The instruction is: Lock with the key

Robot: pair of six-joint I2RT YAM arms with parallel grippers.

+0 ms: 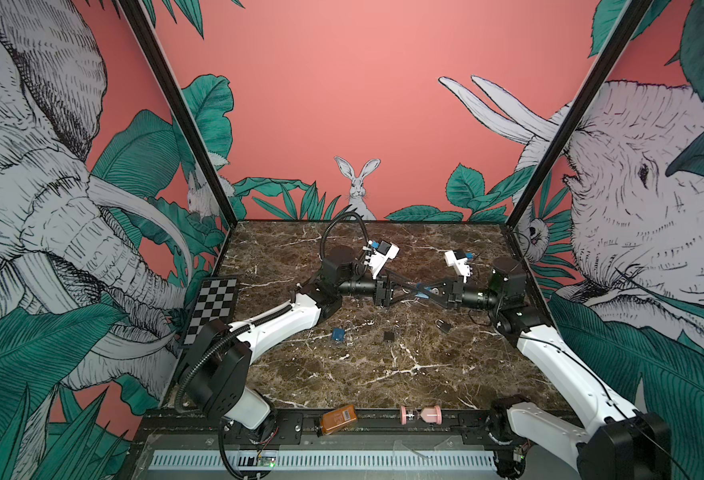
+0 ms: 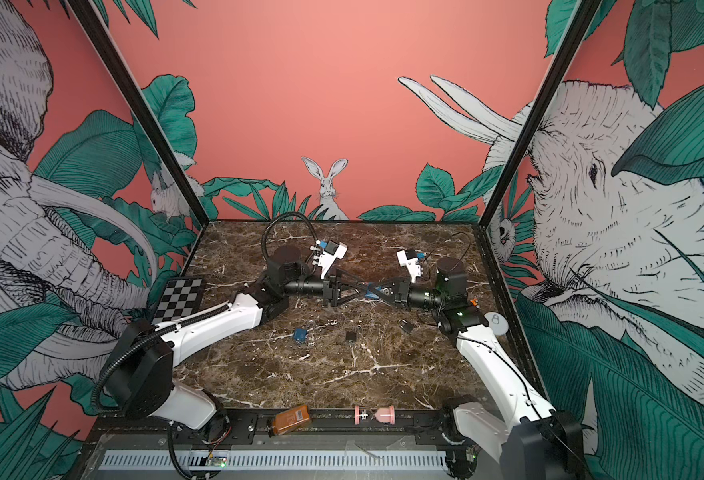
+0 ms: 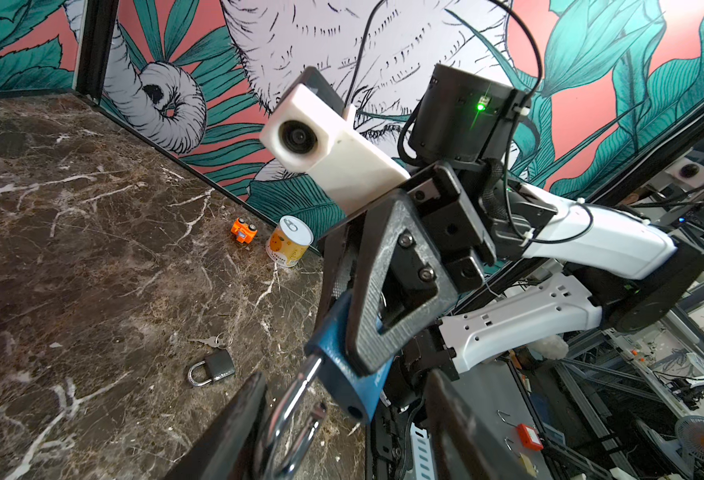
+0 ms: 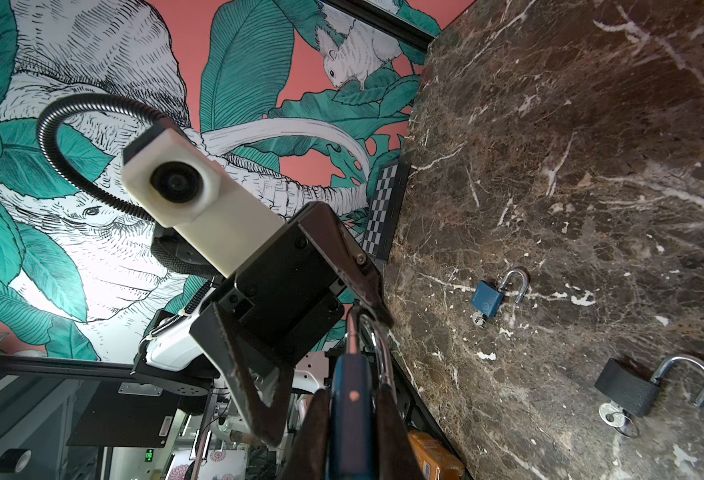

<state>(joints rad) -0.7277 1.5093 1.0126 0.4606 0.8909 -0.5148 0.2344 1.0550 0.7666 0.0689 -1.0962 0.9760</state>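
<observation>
My right gripper (image 4: 351,399) is shut on the body of a blue padlock (image 4: 350,374), held in mid-air above the table's middle in both top views (image 1: 420,292) (image 2: 370,291). Its silver shackle (image 3: 288,428) stands open, one leg out of the body. My left gripper (image 1: 412,286) faces it, jaws apart on either side of the shackle. One of its fingers (image 3: 234,428) lies close beside the shackle, and I cannot tell if they touch. A key shows on the held padlock.
Three more padlocks lie on the marble: a blue one (image 1: 338,334) with a key, a black one (image 1: 390,336) with open shackle and key, a dark shut one (image 1: 445,325). A can (image 3: 290,241) and an orange toy (image 3: 243,230) stand by the right wall. A checkerboard (image 1: 213,307) lies left.
</observation>
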